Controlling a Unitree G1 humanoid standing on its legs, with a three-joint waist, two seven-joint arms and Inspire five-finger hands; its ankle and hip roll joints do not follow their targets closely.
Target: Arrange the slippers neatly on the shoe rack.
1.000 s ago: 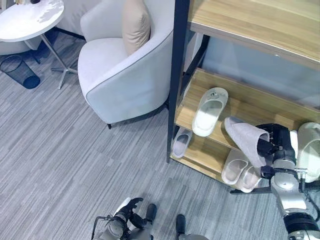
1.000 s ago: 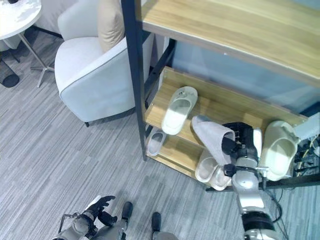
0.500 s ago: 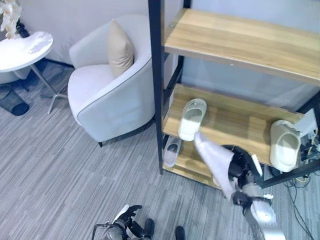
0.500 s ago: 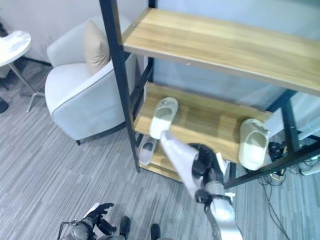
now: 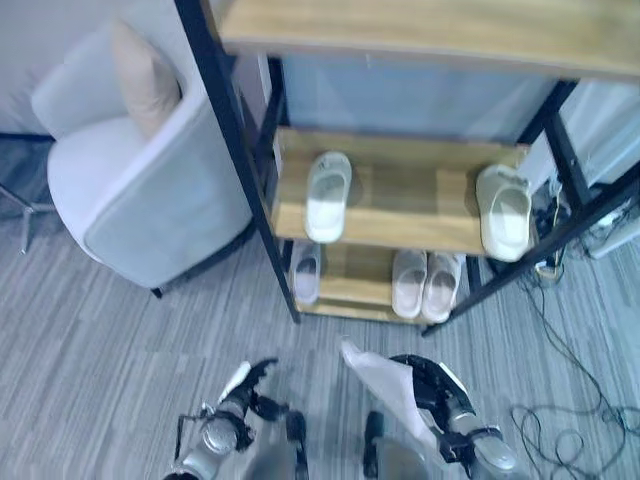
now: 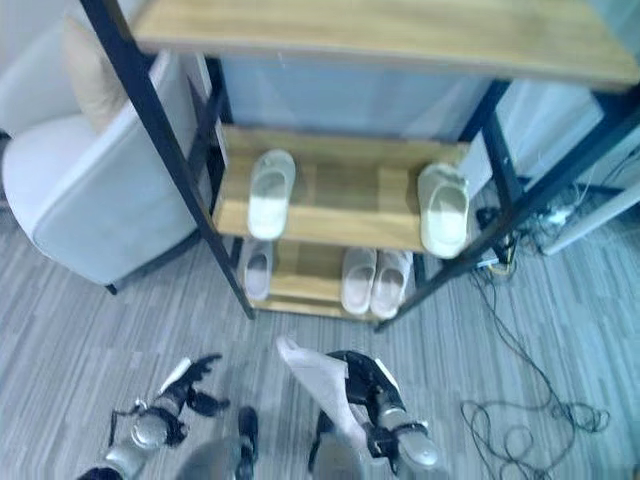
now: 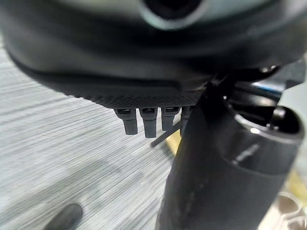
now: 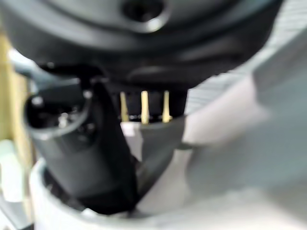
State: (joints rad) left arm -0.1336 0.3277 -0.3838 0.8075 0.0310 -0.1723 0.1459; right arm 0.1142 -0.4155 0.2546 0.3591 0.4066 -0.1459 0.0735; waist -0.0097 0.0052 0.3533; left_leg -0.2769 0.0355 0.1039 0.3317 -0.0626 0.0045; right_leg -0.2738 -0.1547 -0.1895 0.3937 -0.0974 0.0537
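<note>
right hand (image 5: 447,405) pinching soft grey slipper (image 5: 390,393), left hand (image 5: 243,388) spread, wooden rack (image 5: 400,210)

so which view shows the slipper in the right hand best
The left eye view: the grey slipper stands out whole against the floor, gripped by the right hand. The right eye view shows much the same. The right wrist view gives a close, partial look past the thumb.

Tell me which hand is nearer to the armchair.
Left. The left hand hangs open over the floor, below the armchair. The right hand holds a grey slipper farther right, before the rack.
</note>
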